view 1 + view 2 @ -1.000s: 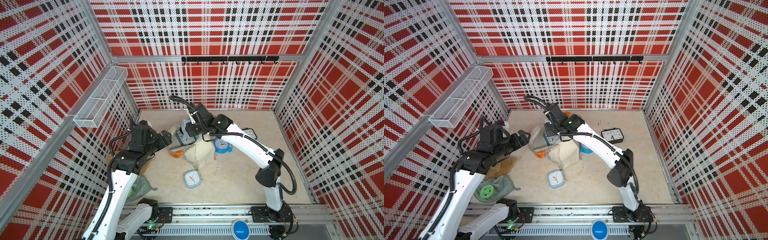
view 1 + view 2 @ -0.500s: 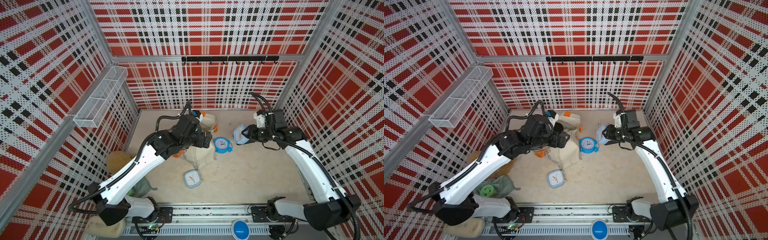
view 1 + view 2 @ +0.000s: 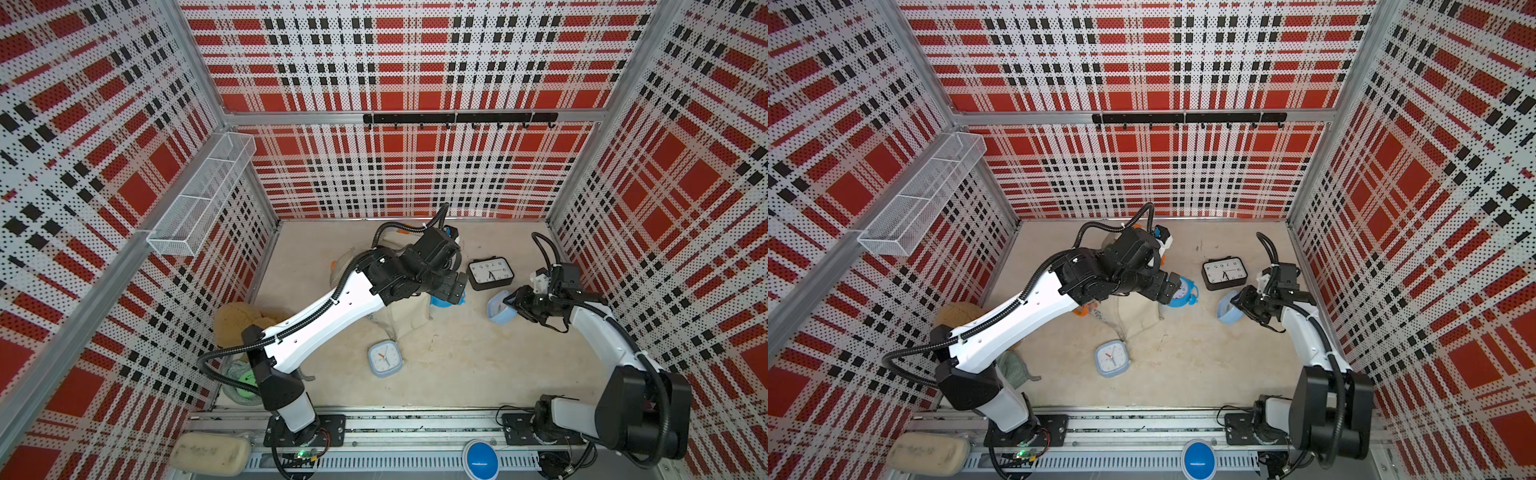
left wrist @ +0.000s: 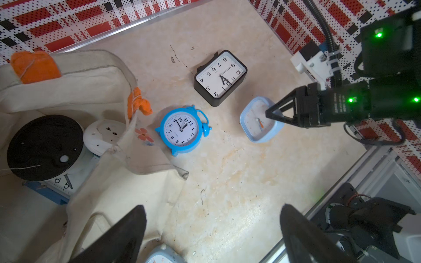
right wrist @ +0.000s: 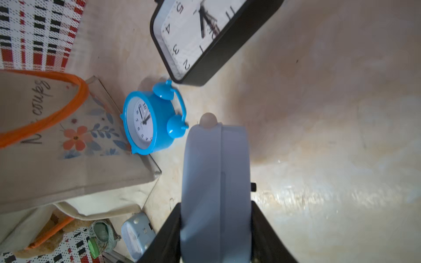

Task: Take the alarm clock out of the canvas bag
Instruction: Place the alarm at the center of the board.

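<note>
The cream canvas bag (image 3: 405,318) (image 4: 91,91) with orange handles lies slumped mid-table, and my left arm covers part of it in both top views. My right gripper (image 3: 513,305) (image 5: 216,216) is shut on a pale blue square alarm clock (image 3: 498,307) (image 4: 256,123) (image 5: 214,173), held on edge low over the table, right of the bag and outside it. My left gripper (image 3: 451,291) (image 4: 211,208) hangs open over the bag's right edge. In the left wrist view a black-backed clock (image 4: 43,148) and a blue-cased clock (image 4: 57,185) show inside the bag's mouth.
A blue twin-bell clock (image 3: 440,301) (image 4: 182,129) stands against the bag. A black rectangular clock (image 3: 490,272) lies behind the held one. Another pale blue square clock (image 3: 384,357) lies in front. A tan plush (image 3: 237,320) and green pouch (image 3: 241,378) sit at the left wall.
My right arm drew back from the bag to the right with the pale blue clock and has sunk lower. My left arm swung from the left wall over the bag.
</note>
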Tool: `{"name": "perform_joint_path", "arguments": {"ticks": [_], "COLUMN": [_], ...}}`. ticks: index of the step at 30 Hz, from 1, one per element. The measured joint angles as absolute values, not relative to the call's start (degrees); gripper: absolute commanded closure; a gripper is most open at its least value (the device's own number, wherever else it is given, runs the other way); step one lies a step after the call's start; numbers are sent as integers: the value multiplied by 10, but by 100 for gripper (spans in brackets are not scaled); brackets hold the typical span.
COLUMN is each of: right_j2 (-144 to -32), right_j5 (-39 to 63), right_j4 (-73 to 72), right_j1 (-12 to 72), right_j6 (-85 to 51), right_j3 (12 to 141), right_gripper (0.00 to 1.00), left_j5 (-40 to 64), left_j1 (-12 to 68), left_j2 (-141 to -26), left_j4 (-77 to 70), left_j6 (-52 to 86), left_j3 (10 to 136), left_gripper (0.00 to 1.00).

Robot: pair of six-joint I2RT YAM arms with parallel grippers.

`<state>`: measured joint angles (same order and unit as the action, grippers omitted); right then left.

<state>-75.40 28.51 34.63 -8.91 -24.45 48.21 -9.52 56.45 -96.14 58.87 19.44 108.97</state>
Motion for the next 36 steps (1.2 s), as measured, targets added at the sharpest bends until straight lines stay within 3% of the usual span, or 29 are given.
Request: {"name": "perform_joint_path", "arguments": {"ticks": [7, 13, 22, 27, 31, 36], "right_j2": [-849, -880, -905, -903, -858, -788], "right_j5": [317, 311, 239, 183, 123, 52], "right_j4": [260, 226, 253, 312, 388, 459], "right_j1": [-140, -141, -141, -139, -101, 70], "right_j6": [-257, -277, -274, -270, -260, -256], "right_j3": [484, 491, 519, 552, 614, 755], "right_gripper": [52, 38, 26, 25, 20, 10], "left_j5": [-96, -95, -105, -112, -107, -75], "left_j1": [564, 564, 564, 553, 514, 402], "left_j2": [-962, -964, -962, -936, -880, -771], "left_j4": [600, 601, 602, 603, 599, 577], "left_j6": [195, 194, 200, 234, 282, 338], "left_j3": [1093, 1093, 1089, 1053, 983, 872], "left_gripper": [5, 5, 4, 4, 3, 3]}}
